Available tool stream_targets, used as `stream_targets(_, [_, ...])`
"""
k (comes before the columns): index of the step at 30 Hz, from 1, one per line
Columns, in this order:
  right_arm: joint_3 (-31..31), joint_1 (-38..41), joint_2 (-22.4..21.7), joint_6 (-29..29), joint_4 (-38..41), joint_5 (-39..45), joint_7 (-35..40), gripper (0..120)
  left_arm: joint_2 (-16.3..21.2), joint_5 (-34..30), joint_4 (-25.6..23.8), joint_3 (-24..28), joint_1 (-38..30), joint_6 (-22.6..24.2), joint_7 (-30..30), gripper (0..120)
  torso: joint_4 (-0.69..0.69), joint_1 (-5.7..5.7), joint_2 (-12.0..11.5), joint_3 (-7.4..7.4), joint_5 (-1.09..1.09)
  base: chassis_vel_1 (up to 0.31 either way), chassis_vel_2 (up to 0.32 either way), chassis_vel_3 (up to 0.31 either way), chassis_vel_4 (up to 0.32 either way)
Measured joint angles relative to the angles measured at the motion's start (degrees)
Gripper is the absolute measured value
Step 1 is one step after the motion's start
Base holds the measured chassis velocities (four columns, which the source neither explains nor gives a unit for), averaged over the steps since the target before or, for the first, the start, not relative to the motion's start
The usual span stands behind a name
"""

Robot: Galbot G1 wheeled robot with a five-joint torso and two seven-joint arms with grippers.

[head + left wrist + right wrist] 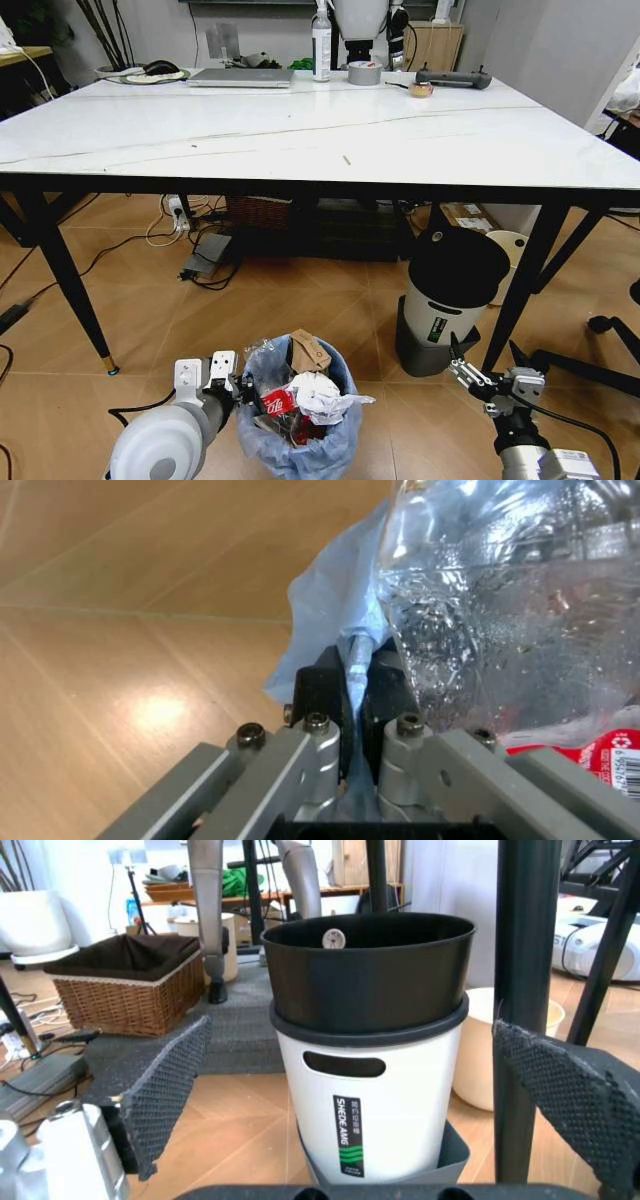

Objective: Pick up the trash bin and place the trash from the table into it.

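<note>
The trash bin [300,440], lined with a crinkled light-blue bag, hangs from my left gripper above the floor in front of the table [300,125]. Trash sits inside it: torn brown cardboard [311,351], crumpled white paper [320,392] and a red wrapper [278,403]. My left gripper [247,390] is shut on the bin's left rim. In the left wrist view the left gripper [355,679] pinches the rim and bag [330,607]. My right gripper [484,352] hangs open to the right of the bin, holding nothing. A tiny scrap [346,159] lies on the tabletop.
A black-and-white cylinder bin [447,300] stands by the table's right leg [525,290], straight ahead of the right gripper [352,1031]. A laptop [240,77], tape roll [364,72] and bottle [321,40] sit at the table's far edge. A wicker basket [125,986] and cables [205,255] lie underneath.
</note>
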Motion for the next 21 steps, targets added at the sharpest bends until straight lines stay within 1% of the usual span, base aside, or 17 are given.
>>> stream_targets(5, [0.0, 0.1, -0.2, 0.2, -0.1, 0.1, 0.1, 100, -0.4, 1.3, 2.8, -1.4, 0.0, -0.3, 0.3, 0, 0.0, 0.0, 0.0, -0.06, 0.0, 0.0, 0.0, 0.0, 0.0])
stream_targets(6, [0.0, 0.1, -0.2, 0.3, -0.1, 0.1, 0.1, 100, -0.6, 1.8, 3.9, -1.9, 0.0, -0.5, 1.1, 0, 0.0, 0.01, 0.0, -0.06, 0.0, 0.0, 0.0, 0.0, 0.0])
stream_targets(8, [0.0, 0.2, -0.3, 0.5, -0.3, 0.2, 0.1, 100, -1.4, 4.2, 7.6, -3.5, -0.3, -0.9, 5.1, 0, 0.0, 0.03, 0.0, -0.02, 0.0, 0.0, 0.0, 0.0, 0.0])
stream_targets(10, [0.1, 0.3, -0.4, 0.6, -0.4, 0.3, 0.2, 100, -1.9, 5.4, 10.3, -4.3, -0.9, -1.1, 7.2, 0, 0.0, 0.05, 0.1, 0.01, 0.0, 0.0, 0.0, 0.0, 0.0])
stream_targets(11, [0.1, 0.3, -0.4, 0.6, -0.4, 0.3, 0.2, 100, -1.9, 5.4, 10.3, -4.3, -0.9, -1.1, 7.2, 0, 0.0, 0.05, 0.1, 0.01, 0.0, 0.0, 0.0, 0.0, 0.0])
stream_targets(12, [0.2, 0.3, -0.6, 0.6, -0.5, 0.4, 0.2, 100, -2.3, 5.7, 11.8, -4.7, -1.3, -1.2, 8.2, 0, 0.01, 0.07, 0.1, 0.04, 0.0, 0.0, 0.0, 0.0, 0.0])
stream_targets(17, [0.9, 0.3, -1.1, 0.8, -0.5, 1.2, 0.3, 100, -2.8, 6.6, 15.1, -5.6, -2.4, -1.5, 11.9, 0, 0.0, 0.09, 0.2, 0.13, 0.0, 0.0, 0.0, 0.0, 0.0])
stream_targets(18, [0.9, 0.3, -1.1, 0.8, -0.5, 1.2, 0.3, 100, -2.8, 6.6, 15.1, -5.6, -2.4, -1.5, 11.9, 0, 0.0, 0.09, 0.2, 0.13, 0.0, 0.0, 0.0, 0.0, 0.0])
stream_targets(21, [1.2, 0.3, -1.5, 1.0, -0.5, 1.6, 0.4, 100, -3.3, 7.2, 17.1, -5.6, -3.3, -1.7, 12.5, 0, 0.0, 0.11, 0.3, 0.19, 0.0, 0.0, 0.0, 0.0, 0.0])
